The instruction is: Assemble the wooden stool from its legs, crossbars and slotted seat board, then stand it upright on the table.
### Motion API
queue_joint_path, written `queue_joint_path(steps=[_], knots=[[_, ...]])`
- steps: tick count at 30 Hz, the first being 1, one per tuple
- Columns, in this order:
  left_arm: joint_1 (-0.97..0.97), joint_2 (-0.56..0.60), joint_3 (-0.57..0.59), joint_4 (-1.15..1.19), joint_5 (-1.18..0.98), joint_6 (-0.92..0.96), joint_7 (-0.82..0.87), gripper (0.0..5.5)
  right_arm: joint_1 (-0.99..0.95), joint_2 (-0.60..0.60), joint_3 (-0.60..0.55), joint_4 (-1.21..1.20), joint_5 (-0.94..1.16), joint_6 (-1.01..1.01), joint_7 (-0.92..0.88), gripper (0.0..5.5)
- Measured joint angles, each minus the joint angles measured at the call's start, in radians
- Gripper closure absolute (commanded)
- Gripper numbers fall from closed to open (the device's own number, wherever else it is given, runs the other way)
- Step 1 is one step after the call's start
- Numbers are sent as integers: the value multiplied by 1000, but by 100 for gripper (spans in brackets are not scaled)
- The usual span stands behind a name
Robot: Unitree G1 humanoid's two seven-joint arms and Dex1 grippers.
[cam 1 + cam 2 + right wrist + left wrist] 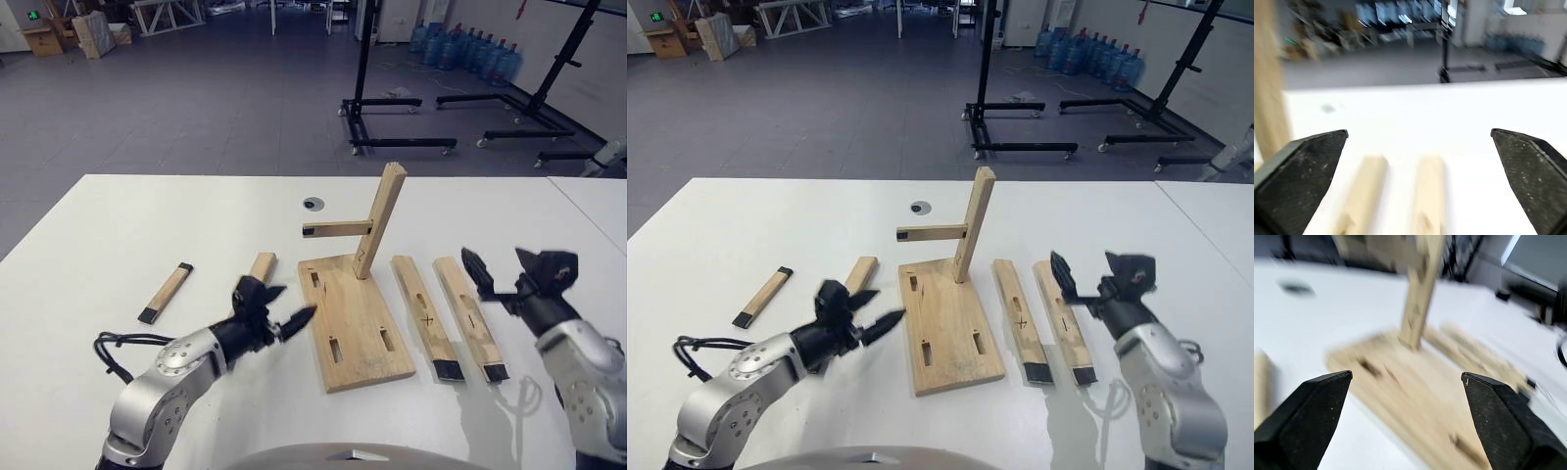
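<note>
My left hand (292, 304) hangs spread and empty beside the pale slotted wooden seat board (355, 328), flat on the white table (98, 245), one square leg (378, 220) standing in it. My right hand (496, 257), spread too, hovers by two loose black-tipped legs (424, 315).

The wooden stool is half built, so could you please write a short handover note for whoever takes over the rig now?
Left gripper open, empty, just left of the seat board. Right gripper open, empty, by two loose legs.
The seat board lies flat. One leg stands in its far slot, with a crossbar fitted into it. One short crossbar and another leg lie left of the board.
To do: remaining legs and crossbar, then stand the stool upright.
</note>
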Motion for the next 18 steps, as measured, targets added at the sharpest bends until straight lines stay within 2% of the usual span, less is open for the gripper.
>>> queue_joint_path(steps=[7,13,18], knots=[[32,-91,46,9,61,-110,149,138,122,26,31,-46,-4,183,-41,13],[-14,-135,91,94,135,-184,249,138,146,-36,68,-12,-48,288,-11,118],[-40,-164,67,137,182,-211,278,138,116,-69,73,100,-76,227,63,207]])
